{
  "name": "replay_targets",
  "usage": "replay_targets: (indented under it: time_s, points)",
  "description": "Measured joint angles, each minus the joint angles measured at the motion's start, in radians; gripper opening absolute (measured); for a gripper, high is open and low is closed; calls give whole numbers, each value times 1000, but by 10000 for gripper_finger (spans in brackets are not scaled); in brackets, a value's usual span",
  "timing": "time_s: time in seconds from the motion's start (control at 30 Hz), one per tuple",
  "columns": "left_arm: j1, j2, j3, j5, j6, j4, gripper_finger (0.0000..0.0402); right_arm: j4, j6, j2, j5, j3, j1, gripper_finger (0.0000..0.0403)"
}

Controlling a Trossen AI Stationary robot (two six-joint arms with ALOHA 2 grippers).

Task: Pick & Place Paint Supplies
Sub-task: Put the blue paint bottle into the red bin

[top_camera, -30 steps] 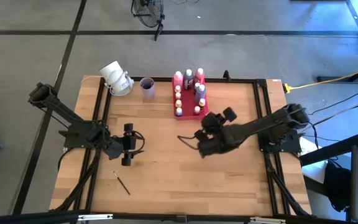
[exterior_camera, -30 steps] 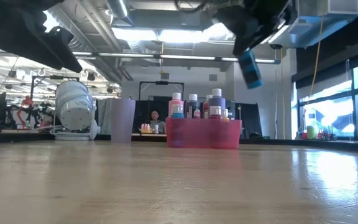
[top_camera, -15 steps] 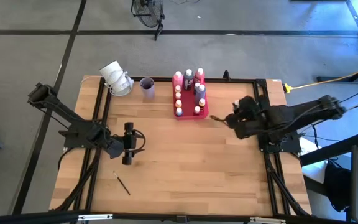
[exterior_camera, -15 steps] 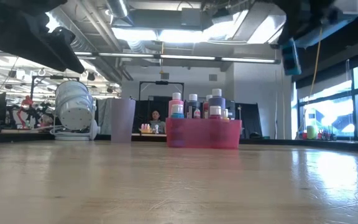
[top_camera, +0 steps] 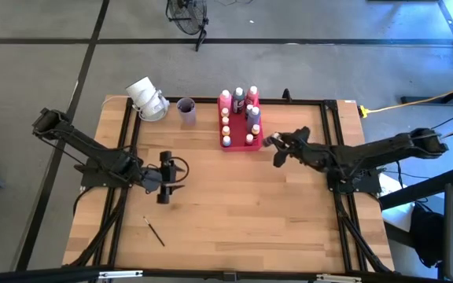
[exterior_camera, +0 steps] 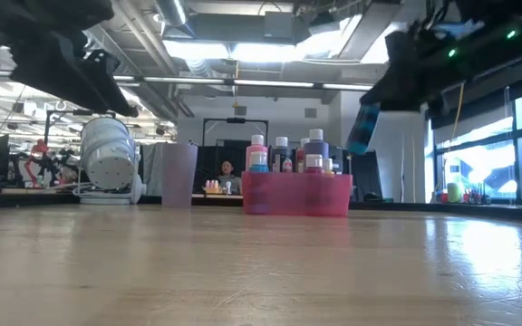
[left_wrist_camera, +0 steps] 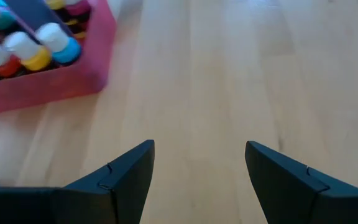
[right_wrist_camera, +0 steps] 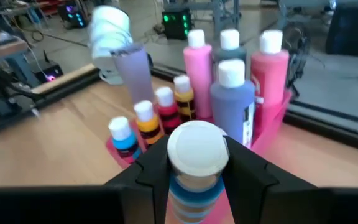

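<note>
Swung from mid-surface a second ago to just beside the pink-red tray (top_camera: 239, 143): right end effector (top_camera: 278, 149), clamped on a white-capped blue paint bottle (right_wrist_camera: 197, 163) held above the surface (top_camera: 234, 204). Shifted only slightly, left end effector (top_camera: 163, 174), fingers apart and holding nothing. Seen solely from above, one paintbrush (top_camera: 155, 231) lying near the front left; seen close from both wrists, the bottles (right_wrist_camera: 232, 87) standing upright in the tray.

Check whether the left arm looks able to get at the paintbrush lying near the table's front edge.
Probably yes. The paintbrush lies alone on bare wood, just in front of the left gripper, which is open and holds nothing. The right gripper, shut on a bottle, is far across by the tray.
</note>
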Motion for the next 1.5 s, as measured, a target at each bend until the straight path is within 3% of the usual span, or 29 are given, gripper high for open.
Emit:
replay_targets:
  time_s: [0.23, 0.5, 1.0, 1.5]
  points:
    - [-3, 0, 0, 14, 0, 7, 249, 91, -68, 175, -104, 81, -63, 118]
    - [-3, 0, 0, 14, 0, 7, 249, -115, -43, 320, -137, 240, -126, 118]
    - [-3, 0, 0, 13, 0, 6, 249, -201, 34, 356, -130, 253, -161, 118]
    - [-3, 0, 0, 13, -18, 8, 249, -146, 60, 494, -137, 253, -173, 118]
